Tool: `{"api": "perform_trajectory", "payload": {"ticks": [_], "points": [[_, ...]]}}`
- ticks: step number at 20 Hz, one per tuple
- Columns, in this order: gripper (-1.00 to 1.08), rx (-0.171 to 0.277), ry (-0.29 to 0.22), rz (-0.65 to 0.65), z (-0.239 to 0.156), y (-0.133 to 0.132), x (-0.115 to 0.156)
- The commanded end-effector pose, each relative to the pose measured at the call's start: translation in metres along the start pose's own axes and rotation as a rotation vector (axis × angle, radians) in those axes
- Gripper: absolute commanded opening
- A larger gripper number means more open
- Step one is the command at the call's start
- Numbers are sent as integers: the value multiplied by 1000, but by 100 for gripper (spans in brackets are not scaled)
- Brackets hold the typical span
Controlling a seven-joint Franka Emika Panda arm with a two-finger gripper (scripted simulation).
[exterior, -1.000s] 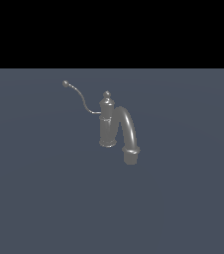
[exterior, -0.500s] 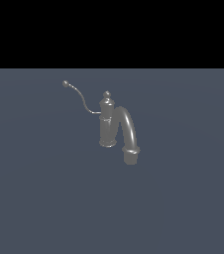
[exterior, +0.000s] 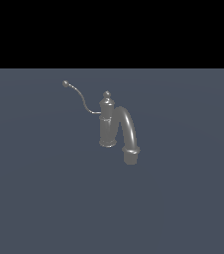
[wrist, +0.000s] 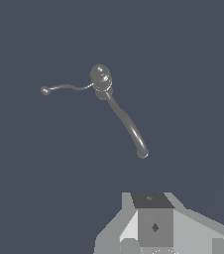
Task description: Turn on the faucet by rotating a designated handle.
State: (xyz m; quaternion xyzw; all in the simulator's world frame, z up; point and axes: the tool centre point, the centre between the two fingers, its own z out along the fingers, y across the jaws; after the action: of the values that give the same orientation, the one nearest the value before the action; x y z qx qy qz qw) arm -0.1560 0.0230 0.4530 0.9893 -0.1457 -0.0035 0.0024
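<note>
The grey metal faucet [exterior: 107, 125] stands on the dark floor in the exterior view, with its knob finial on top and its thick arched spout [exterior: 127, 130] curving down toward the exterior view's right. The handle [exterior: 79, 97], a thin curved lever with a ball tip, reaches up toward the exterior view's left. From the wrist view I look down on the faucet [wrist: 101, 77], its spout [wrist: 128, 126] and the handle [wrist: 64, 88]. Only part of my gripper [wrist: 153, 225] shows at that picture's edge, well apart from the faucet. It does not appear in the exterior view.
A flat dark grey-blue floor [exterior: 44, 198] surrounds the faucet. A black background lies beyond its far edge.
</note>
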Motion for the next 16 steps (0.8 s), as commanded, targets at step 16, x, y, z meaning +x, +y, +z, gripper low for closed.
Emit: {"api": "perform_trajectory", "payload": {"ticks": [16], "points": [[-100,10,-3,388,53,-62,79]]}}
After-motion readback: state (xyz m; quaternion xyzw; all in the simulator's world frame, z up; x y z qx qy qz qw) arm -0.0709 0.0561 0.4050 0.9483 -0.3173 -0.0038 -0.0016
